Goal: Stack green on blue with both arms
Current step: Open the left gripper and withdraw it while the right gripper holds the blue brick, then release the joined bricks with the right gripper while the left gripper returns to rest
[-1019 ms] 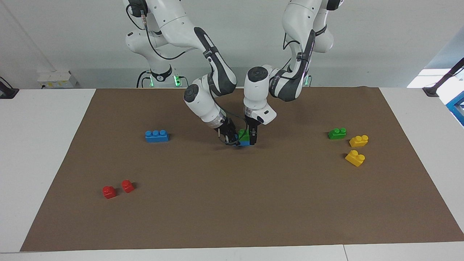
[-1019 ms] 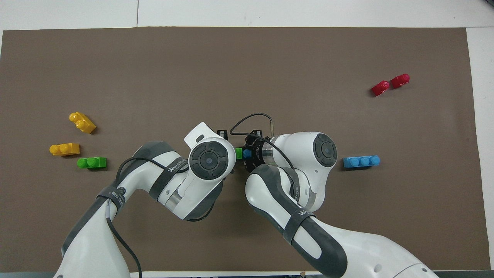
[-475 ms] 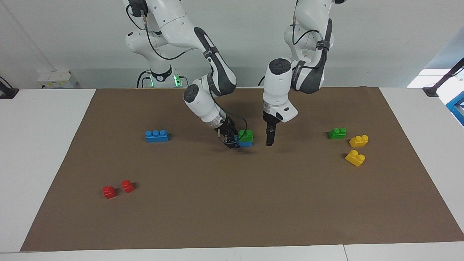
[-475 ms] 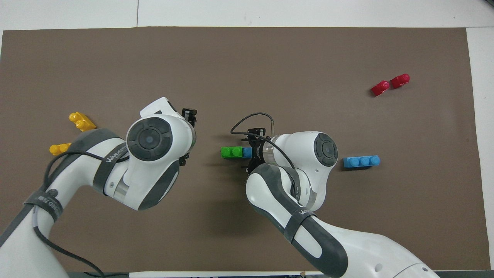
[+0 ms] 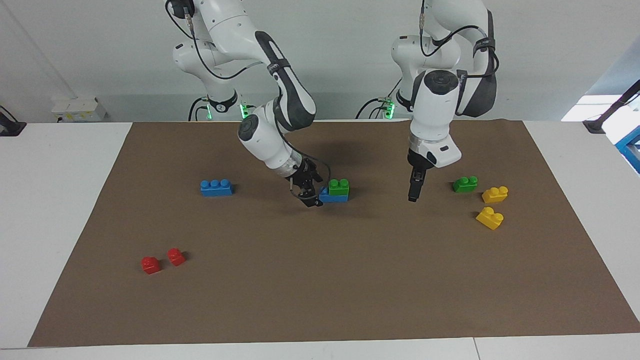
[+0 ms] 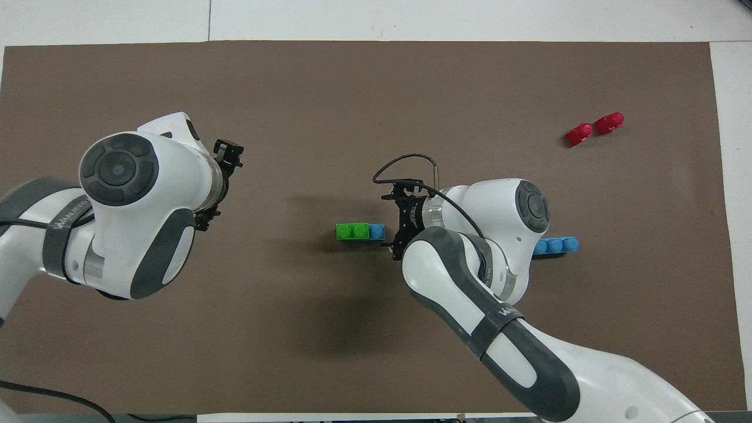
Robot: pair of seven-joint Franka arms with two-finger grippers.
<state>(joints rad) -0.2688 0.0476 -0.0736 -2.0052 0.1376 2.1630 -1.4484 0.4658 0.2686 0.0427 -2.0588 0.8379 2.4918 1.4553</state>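
Observation:
A green brick (image 5: 339,186) sits pressed on a blue brick (image 5: 332,197) in the middle of the brown mat; in the overhead view the green brick (image 6: 352,231) leaves one blue stud (image 6: 376,231) bare at the right arm's end. My right gripper (image 5: 308,193) is open just beside the blue brick's bare end, not touching it; it also shows in the overhead view (image 6: 392,232). My left gripper (image 5: 413,192) hangs over the mat between the stack and a second green brick (image 5: 465,184), holding nothing.
A second blue brick (image 5: 216,187) lies toward the right arm's end, partly under the right arm in the overhead view (image 6: 558,245). Two red bricks (image 5: 162,260) lie farther out. Two yellow bricks (image 5: 492,205) lie beside the second green brick; the left arm (image 6: 135,205) covers these from above.
My left gripper let go of the green brick, rose and swung toward the left arm's end. My right gripper released the blue brick and drew back a little. The stack stayed put.

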